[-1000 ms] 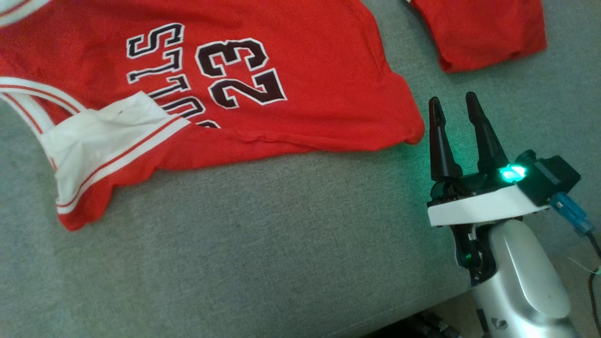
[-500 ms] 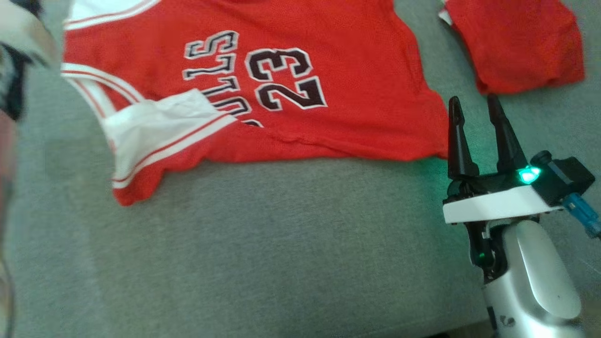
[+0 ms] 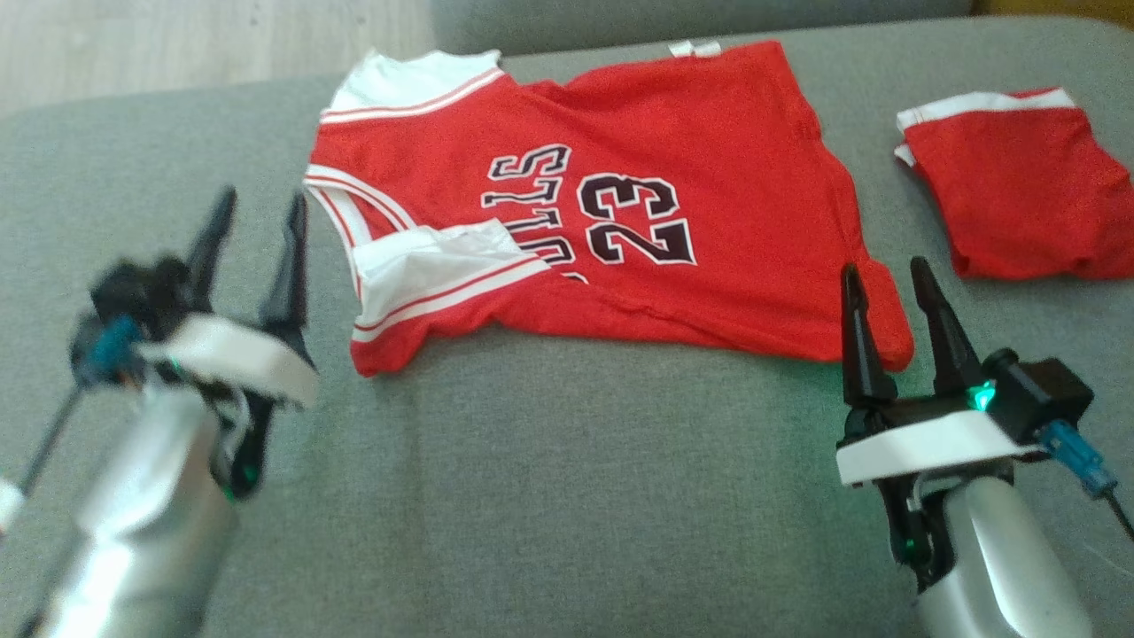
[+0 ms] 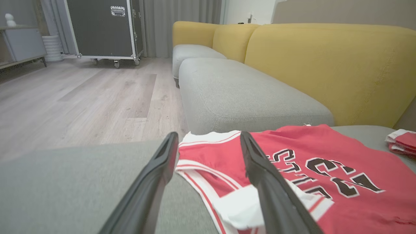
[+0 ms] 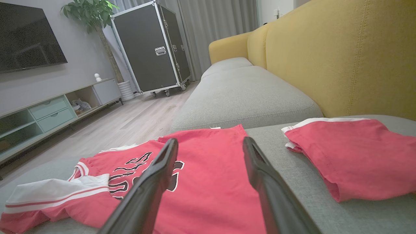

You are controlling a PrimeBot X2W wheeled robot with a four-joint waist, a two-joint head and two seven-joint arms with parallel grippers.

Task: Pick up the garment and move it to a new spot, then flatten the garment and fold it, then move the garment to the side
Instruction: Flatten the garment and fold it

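One jersey (image 3: pixel 726 159) (number 23) at 12 o'clock, one shorts (image 3: pixel 1019 195) at 2. Two claws, released, pointing up: left gripper (image 3: pixel 263 199) at 8, right gripper (image 3: pixel 884 268) at 4.

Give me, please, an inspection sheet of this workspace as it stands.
Surface: grey cushion, flat.
Job's things: jersey spread number-up, wrinkled, one white-trimmed edge flipped over.
Clutter: folded red garment to the jersey's right, apart from it.
Grippers: left gripper open, beside the armhole; right gripper open, by the hem corner; both empty.
Cables: blue plug and dark lead at the right wrist.
Surroundings: yellow backrest, wood floor, black case.
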